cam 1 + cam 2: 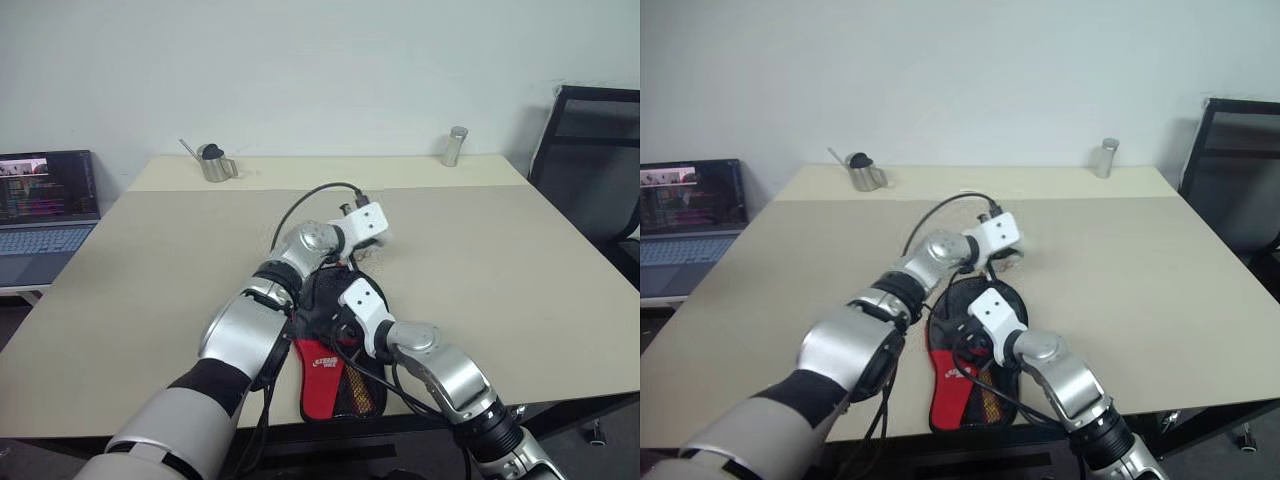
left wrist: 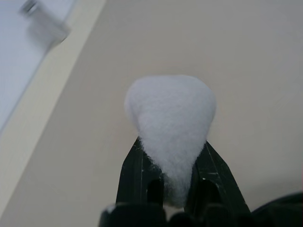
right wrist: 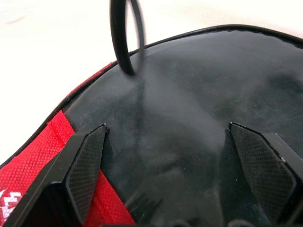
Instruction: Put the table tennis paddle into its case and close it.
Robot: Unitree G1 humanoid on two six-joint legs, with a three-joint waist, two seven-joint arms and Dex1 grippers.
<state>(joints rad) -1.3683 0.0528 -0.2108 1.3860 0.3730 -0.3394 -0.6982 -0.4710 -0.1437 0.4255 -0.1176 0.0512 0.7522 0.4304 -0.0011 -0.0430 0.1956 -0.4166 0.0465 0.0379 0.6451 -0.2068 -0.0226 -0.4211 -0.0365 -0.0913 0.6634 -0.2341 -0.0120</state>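
Observation:
The case [image 1: 328, 385] lies flat near the table's front edge, its red narrow end with the white logo towards me and its black round part further out. My right gripper [image 3: 168, 126] hovers open just over that black surface [image 3: 199, 85], with nothing between its fingers. Past the case's far rim, my left gripper [image 2: 173, 144] is shut on a white fluffy wad [image 2: 170, 109] above the bare tabletop. What the wad is attached to I cannot tell. The table tennis paddle is hidden.
A black cable [image 3: 124, 38] loops over the case from my left wrist. At the beige table's [image 1: 500, 260] far edge stand a small metal pitcher [image 1: 213, 162] and a metal cylinder [image 1: 455, 146]. A laptop [image 1: 45, 210] sits to the left, a black chair [image 1: 590, 150] to the right.

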